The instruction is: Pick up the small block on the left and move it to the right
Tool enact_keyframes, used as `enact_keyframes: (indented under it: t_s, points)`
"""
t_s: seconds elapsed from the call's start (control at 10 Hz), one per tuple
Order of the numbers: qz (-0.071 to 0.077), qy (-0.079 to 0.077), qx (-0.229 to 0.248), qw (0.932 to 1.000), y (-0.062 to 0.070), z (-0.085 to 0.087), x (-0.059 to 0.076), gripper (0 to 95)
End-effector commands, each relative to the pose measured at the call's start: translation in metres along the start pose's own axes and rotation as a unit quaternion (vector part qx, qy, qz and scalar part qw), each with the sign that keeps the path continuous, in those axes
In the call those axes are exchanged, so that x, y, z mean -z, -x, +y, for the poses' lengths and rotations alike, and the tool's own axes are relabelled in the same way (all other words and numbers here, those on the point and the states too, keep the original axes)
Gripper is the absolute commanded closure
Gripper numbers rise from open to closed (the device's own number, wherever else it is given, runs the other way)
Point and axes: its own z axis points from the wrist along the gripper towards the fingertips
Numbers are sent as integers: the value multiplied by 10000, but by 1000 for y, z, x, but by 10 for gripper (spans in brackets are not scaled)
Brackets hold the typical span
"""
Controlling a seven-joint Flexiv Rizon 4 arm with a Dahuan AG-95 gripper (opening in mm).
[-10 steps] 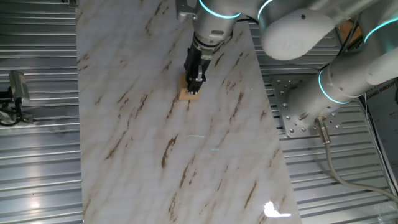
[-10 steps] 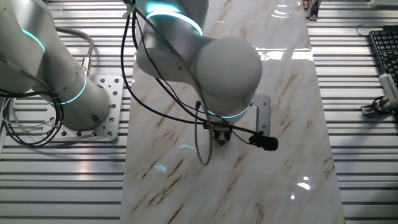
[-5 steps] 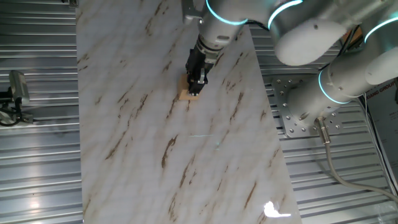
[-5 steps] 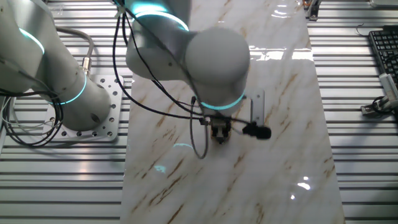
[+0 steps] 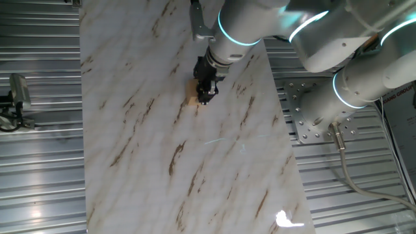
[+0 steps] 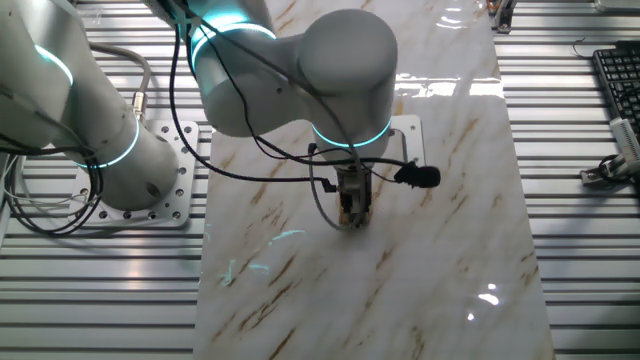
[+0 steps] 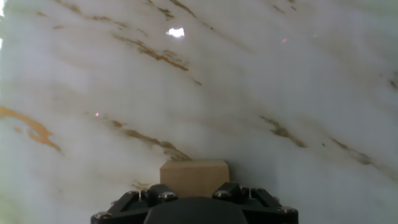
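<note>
Since a second ago we see the gripper turned a little, almost in place. In one fixed view, the gripper (image 5: 204, 99) covers most of the small block (image 5: 193, 100) on the marble table (image 5: 130, 130). The other fixed view hides the block. Hand view: block (image 7: 194, 177) touches the gripper; finger state unclear.

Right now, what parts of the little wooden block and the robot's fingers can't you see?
- The small block: its near part is hidden by the gripper body in the hand view; only a tan sliver shows in one fixed view.
- The gripper: the fingertips are too small and dark in both fixed views, and cut off in the hand view, so a grip on the block cannot be told.
- The marble table: its edges leave the hand view.
</note>
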Motion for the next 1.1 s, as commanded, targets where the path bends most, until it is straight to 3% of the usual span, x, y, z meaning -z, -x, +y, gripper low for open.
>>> enact_keyframes:
  t_s: [0.1, 0.2, 0.6, 0.7, 0.9, 1.1]
  points:
    - [89, 451, 183, 9988, -1, 0, -1, 0]
    - [215, 216, 319, 9990, -1, 0, -1, 0]
    - [431, 358, 116, 9984, 0, 0, 3, 0]
    - [534, 337, 151, 9979, 1, 0, 7, 0]
    - [569, 330, 209, 9976, 2, -2, 11, 0]
    - [700, 410, 133, 9966, 2, -4, 24, 0]
